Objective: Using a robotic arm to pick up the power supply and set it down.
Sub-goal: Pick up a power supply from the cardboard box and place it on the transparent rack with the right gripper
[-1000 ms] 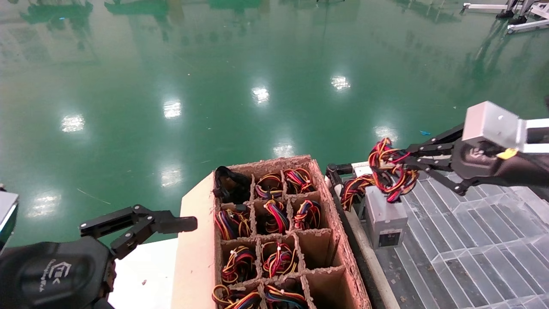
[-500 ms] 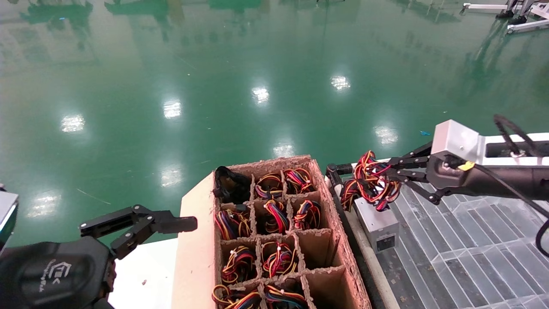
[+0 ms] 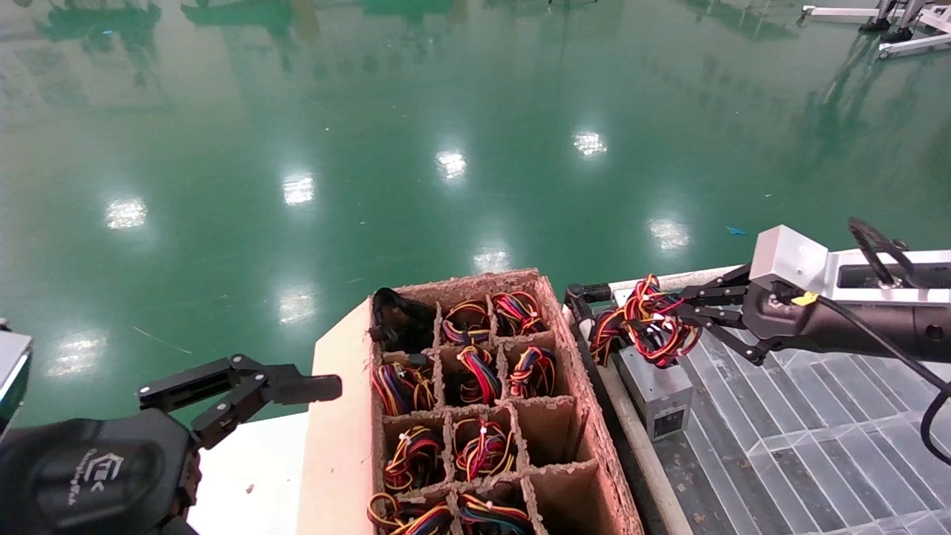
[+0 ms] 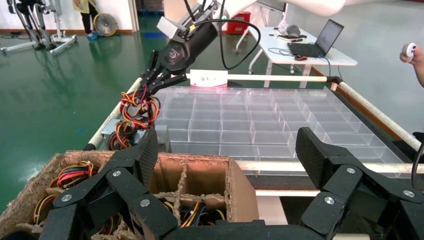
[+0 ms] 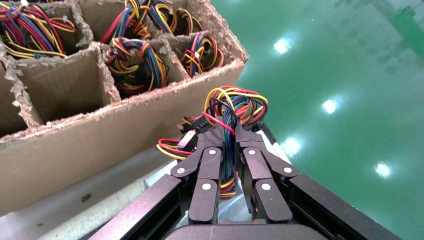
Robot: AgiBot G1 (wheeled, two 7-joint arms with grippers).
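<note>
Lower than half a second ago: right pincer [image 3: 687,316], clamped on the wire bundle [image 3: 654,321] of the power supply [image 3: 657,392], now resting on the clear divider tray [image 3: 817,438] just beside the cardboard box [image 3: 475,401]. Left pincer [image 3: 297,383] parked low, spread wide, empty.
</note>
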